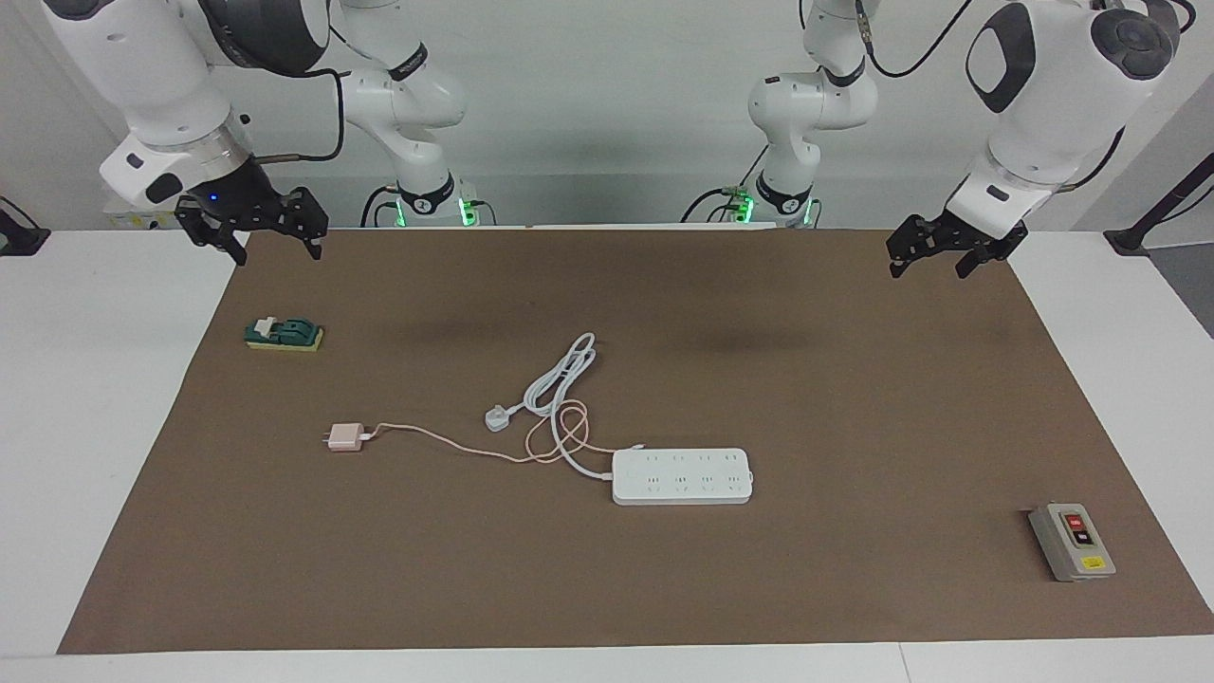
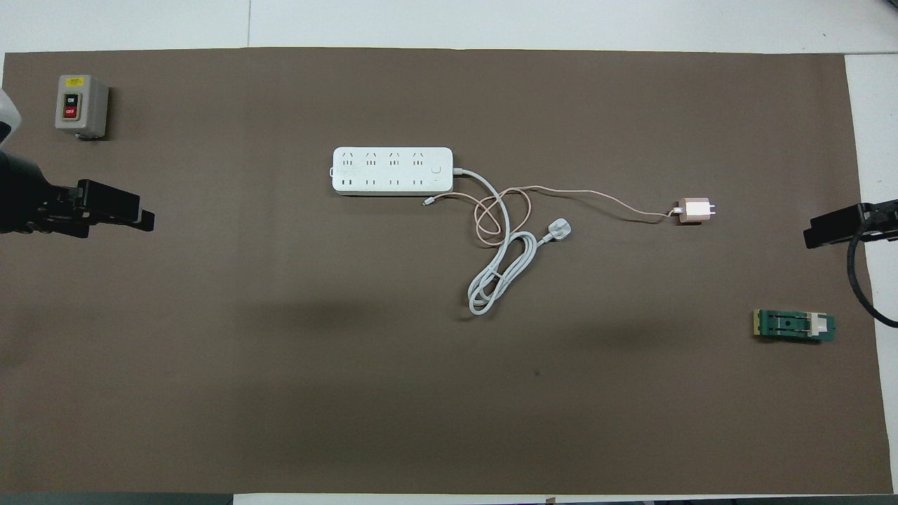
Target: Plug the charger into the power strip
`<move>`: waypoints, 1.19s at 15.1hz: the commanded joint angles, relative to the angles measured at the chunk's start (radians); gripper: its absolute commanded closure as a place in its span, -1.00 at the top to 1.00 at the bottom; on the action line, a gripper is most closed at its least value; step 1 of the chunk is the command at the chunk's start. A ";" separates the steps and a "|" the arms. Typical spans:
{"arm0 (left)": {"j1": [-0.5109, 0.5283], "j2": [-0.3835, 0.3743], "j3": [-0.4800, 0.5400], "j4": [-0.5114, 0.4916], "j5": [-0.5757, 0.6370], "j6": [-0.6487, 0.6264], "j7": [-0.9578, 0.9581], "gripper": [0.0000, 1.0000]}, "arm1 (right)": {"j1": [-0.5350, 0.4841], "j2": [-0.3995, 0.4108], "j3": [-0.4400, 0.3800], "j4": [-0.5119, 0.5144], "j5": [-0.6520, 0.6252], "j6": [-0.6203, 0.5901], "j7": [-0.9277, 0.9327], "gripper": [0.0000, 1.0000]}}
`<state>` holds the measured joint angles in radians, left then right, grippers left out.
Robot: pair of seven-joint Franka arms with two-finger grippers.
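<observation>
The power strip lies flat near the middle of the brown mat, sockets up. Its thick white cord coils toward the robots and ends in a white three-pin plug. The small pink charger lies on the mat toward the right arm's end. Its thin pink cable loops back to a spot beside the strip. My right gripper hangs open and empty over the mat's edge at that end. My left gripper hangs open and empty over the mat at the left arm's end.
A grey box with red and black buttons stands at the left arm's end, farther from the robots than the strip. A green and yellow block lies at the right arm's end, nearer to the robots than the charger.
</observation>
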<state>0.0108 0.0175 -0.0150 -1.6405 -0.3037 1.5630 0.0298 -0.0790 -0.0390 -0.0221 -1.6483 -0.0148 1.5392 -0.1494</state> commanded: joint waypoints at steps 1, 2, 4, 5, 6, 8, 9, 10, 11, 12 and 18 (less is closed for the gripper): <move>0.050 0.019 -0.002 -0.048 -0.145 0.019 0.117 1.00 | -0.024 -0.002 0.002 -0.008 0.012 0.039 -0.003 1.00; 0.070 0.019 -0.002 -0.079 -0.194 0.025 0.181 1.00 | -0.027 0.001 0.004 -0.010 0.013 0.041 0.037 1.00; 0.086 0.013 -0.002 -0.162 -0.294 0.080 0.275 1.00 | -0.045 0.010 0.004 -0.016 0.016 0.042 0.147 1.00; 0.086 0.016 -0.002 -0.180 -0.343 0.083 0.304 1.00 | -0.054 0.016 0.002 -0.018 0.031 0.045 0.192 1.00; 0.087 0.019 -0.002 -0.197 -0.388 0.083 0.324 1.00 | -0.082 0.039 0.002 -0.018 0.073 0.045 0.239 1.00; 0.093 0.021 -0.002 -0.223 -0.466 0.078 0.335 1.00 | -0.119 0.080 0.002 -0.018 0.128 0.070 0.342 1.00; 0.104 0.025 -0.003 -0.232 -0.500 0.071 0.340 1.00 | -0.125 0.099 0.002 -0.018 0.133 0.077 0.388 1.00; 0.107 0.028 -0.002 -0.248 -0.537 0.053 0.349 1.00 | -0.136 0.123 0.002 -0.018 0.140 0.091 0.445 1.00; 0.109 0.032 -0.002 -0.265 -0.576 0.036 0.378 1.00 | -0.146 0.143 0.001 -0.018 0.177 0.105 0.502 1.00; 0.116 0.036 -0.002 -0.287 -0.616 0.032 0.419 1.00 | -0.160 0.166 0.001 -0.018 0.212 0.113 0.563 1.00; 0.106 0.090 -0.003 -0.366 -0.797 0.065 0.533 1.00 | -0.163 0.274 0.001 -0.051 0.374 0.257 0.968 1.00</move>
<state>0.1091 0.0923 -0.0120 -1.9756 -1.0269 1.6158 0.5280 -0.2406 0.2250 -0.0274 -1.6692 0.3157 1.7500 0.7104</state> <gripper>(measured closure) 0.000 0.000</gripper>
